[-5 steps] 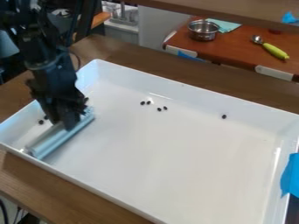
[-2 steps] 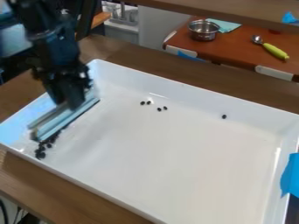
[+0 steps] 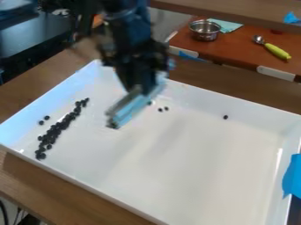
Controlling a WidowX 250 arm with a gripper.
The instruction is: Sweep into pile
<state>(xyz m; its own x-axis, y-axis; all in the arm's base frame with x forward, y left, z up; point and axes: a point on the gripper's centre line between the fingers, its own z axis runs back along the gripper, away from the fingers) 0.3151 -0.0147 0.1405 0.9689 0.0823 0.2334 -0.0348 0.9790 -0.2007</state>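
The black gripper (image 3: 140, 88) hangs over the upper middle-left of the white tray (image 3: 188, 162), shut on a pale blue sweeping tool (image 3: 130, 109) held at a slant above the tray floor. Many small black pieces lie in a slanting line (image 3: 57, 129) along the tray's left side. Two loose black pieces (image 3: 44, 120) sit just left of that line. A pair of black pieces (image 3: 163, 109) lies right of the tool near the far wall, and a single black piece (image 3: 225, 117) rests farther right.
Blue tape (image 3: 292, 176) covers part of the tray's right wall. Behind the tray, a brown table (image 3: 235, 49) holds a metal pot (image 3: 205, 30) and a spoon with a green handle (image 3: 276, 51). A wooden shelf edge (image 3: 235, 13) crosses the top right.
The gripper has lifted the tool from the tray's left side and moved right with it. The line of black pieces has come into sight, and the tool now covers part of the far group.
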